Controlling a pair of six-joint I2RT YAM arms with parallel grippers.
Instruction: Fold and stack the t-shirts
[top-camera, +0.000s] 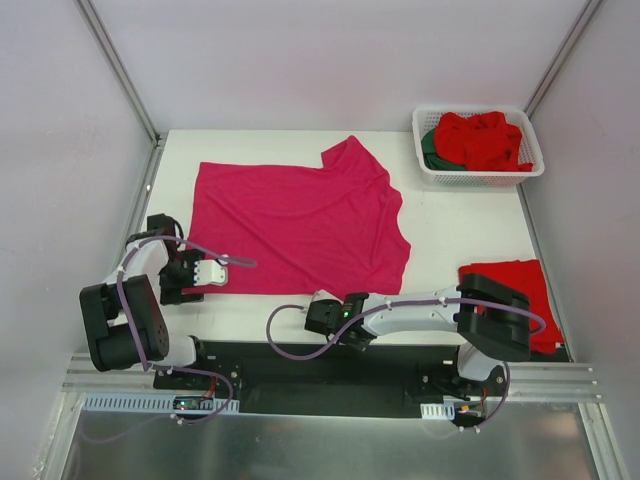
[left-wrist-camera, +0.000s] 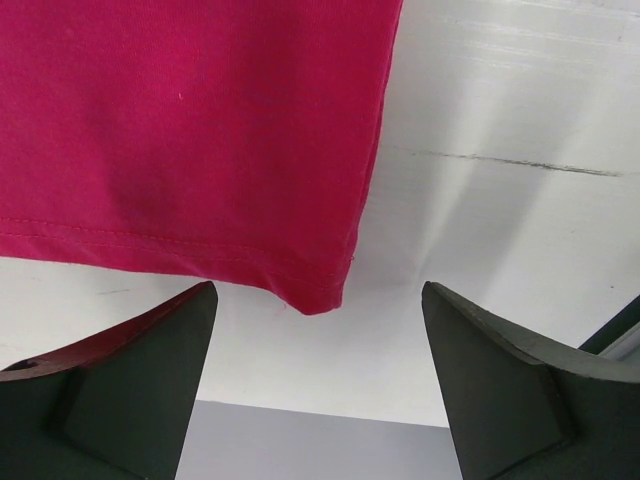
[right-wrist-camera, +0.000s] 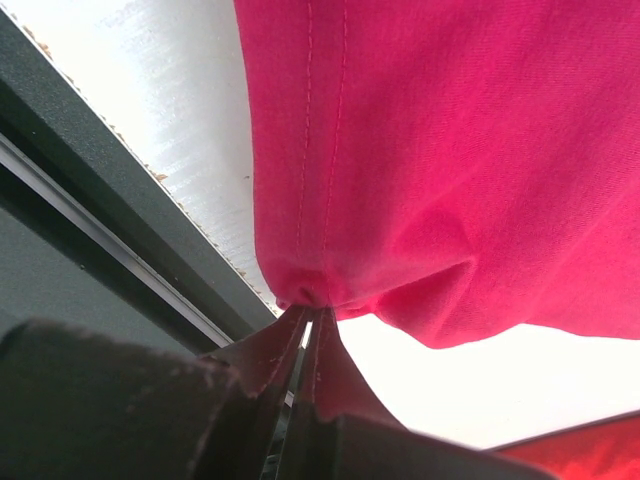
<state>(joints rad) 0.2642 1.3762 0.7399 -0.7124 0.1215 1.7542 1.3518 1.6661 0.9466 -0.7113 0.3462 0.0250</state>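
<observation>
The magenta t-shirt (top-camera: 300, 220) lies spread flat on the table (top-camera: 450, 230), to the left of the white basket (top-camera: 480, 178) and nearer to the arms than it. Its neck end points toward the basket side and its hem lies away from it. Inside the basket sit crumpled red shirts (top-camera: 480, 140) with a dark green shirt (top-camera: 430, 148) tucked at their left. A folded red shirt (top-camera: 525, 285) lies straight toward the arms from the basket, partly under the right arm.

This looks like the start of the fold on the magenta one: the cloth is laid out and its edge is being taken at two places so that it can be lifted over.

The right gripper (right-wrist-camera: 305, 322) has its jaws pressed together on a bunch of magenta cloth at the shirt's near edge, and the fabric puckers where it enters them.

The left gripper (left-wrist-camera: 318, 292) is at the shirt's corner farthest from the basket. Its fingers are spread wide to either side of the corner tip and hold nothing. From its wrist view I cannot tell whether they touch the table.

Next, as I judge it, the left jaws must drop over that corner and pinch both layers. Then both arms need to lift together and carry the edge across evenly, or the cloth will drag crooked.
</observation>
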